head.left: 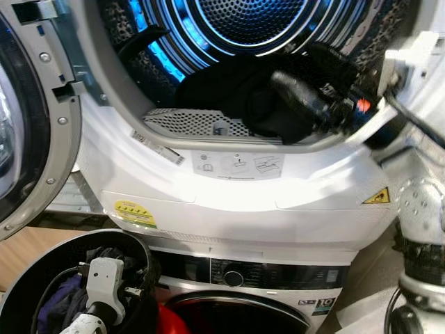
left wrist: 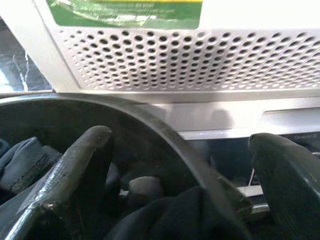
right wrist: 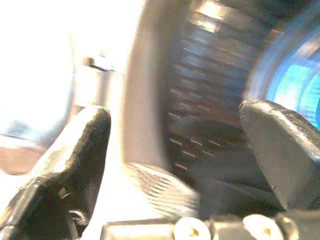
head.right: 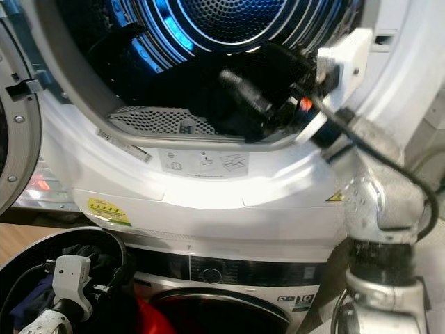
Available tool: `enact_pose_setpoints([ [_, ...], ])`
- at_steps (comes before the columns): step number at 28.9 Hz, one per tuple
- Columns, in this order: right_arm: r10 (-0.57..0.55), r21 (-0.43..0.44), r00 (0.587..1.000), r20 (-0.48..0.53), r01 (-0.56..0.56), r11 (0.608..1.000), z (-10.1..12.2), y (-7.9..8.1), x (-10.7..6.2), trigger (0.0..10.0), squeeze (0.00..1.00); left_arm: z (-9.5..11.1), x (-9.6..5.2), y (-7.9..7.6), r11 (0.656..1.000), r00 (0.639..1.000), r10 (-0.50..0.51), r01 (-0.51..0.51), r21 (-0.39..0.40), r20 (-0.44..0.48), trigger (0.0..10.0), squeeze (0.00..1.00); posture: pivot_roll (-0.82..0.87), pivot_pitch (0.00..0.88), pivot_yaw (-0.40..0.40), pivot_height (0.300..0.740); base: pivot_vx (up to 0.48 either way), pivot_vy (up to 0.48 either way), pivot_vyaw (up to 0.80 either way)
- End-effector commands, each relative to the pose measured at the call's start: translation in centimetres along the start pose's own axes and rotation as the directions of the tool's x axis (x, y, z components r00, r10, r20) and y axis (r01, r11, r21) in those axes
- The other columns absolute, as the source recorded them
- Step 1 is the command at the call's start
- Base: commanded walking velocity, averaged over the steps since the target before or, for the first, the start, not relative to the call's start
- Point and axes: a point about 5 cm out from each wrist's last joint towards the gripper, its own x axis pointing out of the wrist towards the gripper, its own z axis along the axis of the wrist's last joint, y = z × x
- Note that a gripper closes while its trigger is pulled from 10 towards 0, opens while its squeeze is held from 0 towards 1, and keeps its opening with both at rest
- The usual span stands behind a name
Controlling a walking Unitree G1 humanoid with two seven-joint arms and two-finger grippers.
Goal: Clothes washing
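Left gripper [left wrist: 175, 200] — spread over basket [head.left: 42, 268]

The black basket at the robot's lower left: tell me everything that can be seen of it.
The black basket is a round, dark container that looks like plastic, with a smooth curved rim. It sits low in front of the stacked machines, below the open upper drum and beside the lower machine's door. Dark and bluish-purple clothes lie piled inside. The left gripper reaches into it, open, one finger inside the rim and one outside, above dark cloth. Its base and what it stands on are out of view.
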Motion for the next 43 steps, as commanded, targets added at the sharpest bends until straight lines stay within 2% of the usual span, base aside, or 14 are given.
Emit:
enact_pose_setpoints([
  [1,0.126,0.04,0.99,0.059,-0.128,0.991,0.4,2.2,0.9,10.0,0.0,0.0,0.2,0.0,1.0,1.0,-0.007,0.007,0.002,-0.008,10.0,0.0,0.01,0.0,0.084,0.74,0.0,0.0,0.0],
  [4,0.267,0.104,0.963,0.041,-0.27,0.957,-1.4,5.4,1.2,10.0,0.0,0.1,0.3,0.0,1.0,1.0,-0.014,0.014,0.003,-0.007,10.0,0.0,0.01,0.0,0.084,0.74,0.0,0.0,0.0],
  [10,0.37,0.306,0.928,-0.048,-0.339,0.89,-6.1,9.5,0.3,10.0,0.0,0.1,0.2,0.0,1.0,1.0,-0.014,0.014,0.004,-0.005,10.0,0.0,0.02,0.0,0.078,0.74,0.0,0.0,0.0],
  [14,0.402,0.368,0.914,-0.061,-0.354,0.86,-7.2,10.8,-0.4,10.0,0.0,0.1,0.3,0.0,1.0,1.0,-0.019,0.019,0.004,-0.003,10.0,0.0,0.02,0.0,0.074,0.74,0.0,0.0,0.0],
  [18,0.491,0.493,0.87,-0.035,-0.413,0.766,-8.5,13.6,-2.1,10.0,0.0,0.1,0.3,-0.1,1.0,1.0,-0.027,0.027,0.004,-0.004,10.0,0.0,0.02,0.0,0.071,0.74,0.0,0.0,0.0],
  [22,0.519,0.548,0.853,-0.045,-0.414,0.727,-9.6,14.5,-3.0,10.0,0.0,0.1,0.3,-0.1,0.999,0.999,-0.032,0.032,0.006,-0.004,10.0,0.0,0.02,0.0,0.071,0.74,0.0,0.0,0.0],
  [30,0.419,0.703,0.883,-0.213,-0.159,0.693,-16.3,15.3,-6.7,10.0,0.0,0.0,0.3,-0.1,0.999,0.999,-0.032,0.032,0.005,-0.005,10.0,0.0,0.03,0.0,0.067,0.74,0.0,0.0,0.0],
  [31,0.346,0.725,0.892,-0.291,-0.03,0.688,-18.6,15.2,-7.8,10.0,0.0,0.0,0.3,-0.1,0.999,0.999,-0.032,0.032,0.005,-0.006,10.0,0.0,0.03,0.0,0.067,0.74,0.0,0.0,0.0],
  [32,0.346,0.725,0.892,-0.291,-0.03,0.688,-18.6,15.2,-7.8,10.0,0.0,0.0,0.3,-0.1,0.999,0.999,-0.032,0.032,0.005,-0.006,10.0,0.0,0.03,0.0,0.067,0.74,0.0,0.0,0.0],
  [34,0.266,0.721,0.882,-0.388,0.112,0.683,-20.9,15.0,-9.2,10.0,0.0,0.0,0.3,-0.2,0.999,0.999,-0.032,0.032,0.005,-0.006,10.0,0.0,0.03,0.0,0.068,0.74,0.0,0.0,0.0],
  [39,0.072,0.619,0.795,-0.602,0.408,0.672,-25.2,14.1,-11.9,10.0,0.0,0.1,0.3,-0.1,1.0,0.999,-0.031,0.031,0.006,-0.007,10.0,0.0,0.04,0.0,0.073,0.74,0.0,0.0,0.0],
  [41,-0.026,0.507,0.692,-0.722,0.554,0.66,-27.1,13.8,-13.7,10.0,0.0,0.1,0.4,-0.1,1.0,1.0,-0.03,0.031,0.006,-0.006,10.0,0.0,0.04,0.0,0.075,0.74,0.0,0.0,0.0],
  [42,-0.026,0.507,0.692,-0.722,0.554,0.66,-27.1,13.8,-13.7,10.0,0.0,0.1,0.4,-0.1,1.0,1.0,-0.03,0.031,0.006,-0.006,10.0,0.0,0.04,0.0,0.075,0.74,0.0,0.0,0.0],
  [43,-0.076,0.439,0.62,-0.781,0.631,0.639,-28.1,13.9,-14.9,10.0,0.0,0.1,0.4,0.0,1.0,1.0,-0.03,0.03,0.005,-0.006,10.0,0.0,0.04,0.0,0.075,0.74,0.0,0.0,0.0],
])
